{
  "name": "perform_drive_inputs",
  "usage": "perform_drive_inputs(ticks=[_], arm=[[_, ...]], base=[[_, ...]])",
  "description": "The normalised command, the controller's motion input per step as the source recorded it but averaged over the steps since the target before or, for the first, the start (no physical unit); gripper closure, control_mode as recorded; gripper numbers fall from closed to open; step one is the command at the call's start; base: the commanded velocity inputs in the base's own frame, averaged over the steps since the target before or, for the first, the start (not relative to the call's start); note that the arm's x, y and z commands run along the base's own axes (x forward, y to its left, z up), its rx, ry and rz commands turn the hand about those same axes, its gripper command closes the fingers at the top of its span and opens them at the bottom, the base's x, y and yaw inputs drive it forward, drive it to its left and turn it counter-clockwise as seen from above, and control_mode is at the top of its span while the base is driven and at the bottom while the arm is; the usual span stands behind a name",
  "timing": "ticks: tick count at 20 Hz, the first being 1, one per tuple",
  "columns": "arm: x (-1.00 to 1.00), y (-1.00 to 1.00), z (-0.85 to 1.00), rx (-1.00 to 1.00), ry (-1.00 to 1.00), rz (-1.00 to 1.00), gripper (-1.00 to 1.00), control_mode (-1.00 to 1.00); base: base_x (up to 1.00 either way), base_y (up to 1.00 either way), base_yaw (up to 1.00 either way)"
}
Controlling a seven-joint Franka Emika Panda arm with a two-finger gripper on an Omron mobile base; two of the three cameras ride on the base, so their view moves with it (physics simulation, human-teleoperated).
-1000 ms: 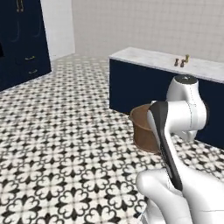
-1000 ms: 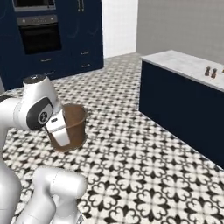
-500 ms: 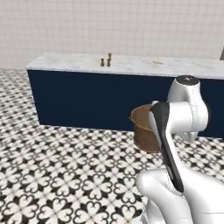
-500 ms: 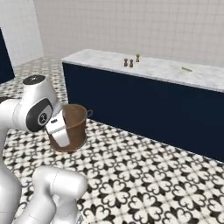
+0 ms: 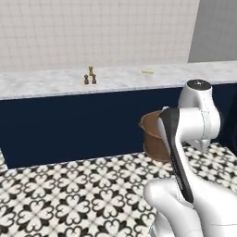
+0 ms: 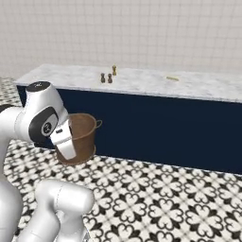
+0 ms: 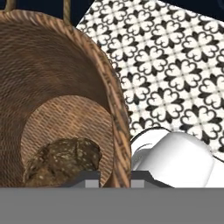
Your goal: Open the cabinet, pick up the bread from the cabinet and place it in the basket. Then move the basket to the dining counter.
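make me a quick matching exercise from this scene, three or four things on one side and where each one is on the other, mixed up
Things:
1. bread
2. basket
3. two small dark shakers
4. gripper

Places:
A. shut on the basket's rim
B. held up off the patterned floor
C. on the bottom of the basket
D. standing on the marble top of the dining counter

Pairs: 1-C, 2-B, 3-D, 4-A
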Motion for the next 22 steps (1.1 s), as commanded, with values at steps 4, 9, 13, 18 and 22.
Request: perform_drive_inputs(ticks=[4, 9, 13, 18, 22], arm=[[0.00, 0.00, 0.00, 0.00, 0.00, 0.00, 1.00, 1.00], [0.00, 0.00, 0.00, 0.00, 0.00, 0.00, 1.00, 1.00], [0.00, 0.00, 0.00, 0.00, 0.00, 0.00, 1.00, 1.00], [0.00, 0.00, 0.00, 0.00, 0.00, 0.00, 1.00, 1.00], [0.00, 0.00, 0.00, 0.00, 0.00, 0.00, 1.00, 1.00]], base=[[1.00, 1.00, -0.08], [0.99, 0.87, 0.01], [0.78, 0.74, 0.00], [0.77, 0.75, 0.00], [0.65, 0.84, -0.03]])
